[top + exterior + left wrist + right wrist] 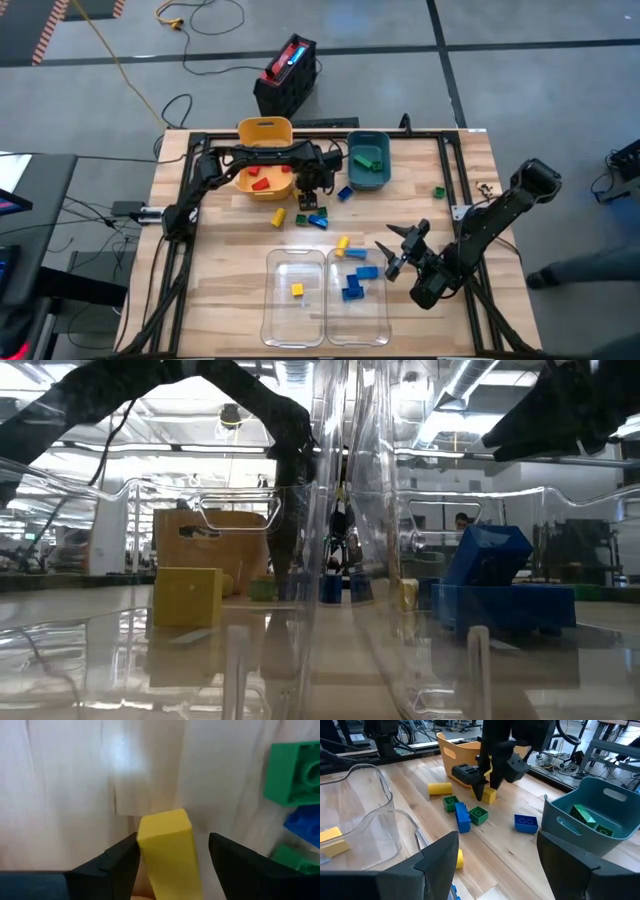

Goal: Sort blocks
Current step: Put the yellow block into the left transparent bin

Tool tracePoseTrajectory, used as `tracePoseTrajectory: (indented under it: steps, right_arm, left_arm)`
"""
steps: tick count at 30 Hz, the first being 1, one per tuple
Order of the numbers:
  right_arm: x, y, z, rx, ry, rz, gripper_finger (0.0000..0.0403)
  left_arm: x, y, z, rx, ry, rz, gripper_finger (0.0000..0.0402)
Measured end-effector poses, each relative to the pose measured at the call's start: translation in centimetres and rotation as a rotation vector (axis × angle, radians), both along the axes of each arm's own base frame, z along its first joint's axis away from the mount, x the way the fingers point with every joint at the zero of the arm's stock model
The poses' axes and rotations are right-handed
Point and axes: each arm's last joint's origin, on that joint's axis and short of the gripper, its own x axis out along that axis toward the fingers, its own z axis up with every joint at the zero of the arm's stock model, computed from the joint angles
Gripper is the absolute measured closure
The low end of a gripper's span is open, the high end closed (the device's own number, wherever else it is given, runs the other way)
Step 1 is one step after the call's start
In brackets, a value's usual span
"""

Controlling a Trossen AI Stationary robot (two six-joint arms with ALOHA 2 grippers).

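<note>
- Our left pincer (484, 794) stood low over the bench (220, 260), jaws open around a yellow block (167, 847) beside the yellow bin (265, 135), not yet clamped.
- We judged it best to centre the jaws, close squarely, then lift straight up, clear of the green and blue blocks (465, 812) nearby.
- Our right pincer (398, 252) waited open near the clear bins (325, 300), where yellow and blue blocks already lay.
- We could read no brand, label or writing anywhere.
</note>
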Motion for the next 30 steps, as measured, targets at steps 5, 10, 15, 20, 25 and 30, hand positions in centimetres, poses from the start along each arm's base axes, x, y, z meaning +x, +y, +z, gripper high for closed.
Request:
tracePoseTrajectory:
  steps: [5,10,15,20,25,30]
  right_arm:
    - [0.0,0.0,0.0,-0.001,0.000,0.001,0.0118]
    - [0.0,0.0,0.0,-0.002,0.002,0.001,0.0118]
    - [0.0,0.0,0.0,-0.002,0.001,0.001,0.0118]
    - [0.0,0.0,0.0,-0.002,0.002,0.001,0.0118]
    - [0.0,0.0,0.0,-0.002,0.001,0.000,0.0118]
    - [0.0,0.0,0.0,-0.008,0.008,0.000,0.0118]
  left_arm:
    - [0.0,-0.1,0.0,0.001,0.002,-0.018,0.0205]
    - [0.2,-0.5,0.0,0.003,0.000,-0.047,0.0278]
    - [0.7,-1.1,1.2,0.022,-0.055,-0.082,0.0278]
    - [1.4,-1.0,4.5,0.058,-0.150,-0.101,0.0278]
    - [1.3,-1.3,9.3,0.104,-0.278,-0.126,0.0278]
    - [0.3,-4.9,14.3,0.122,-0.443,-0.236,0.0278]
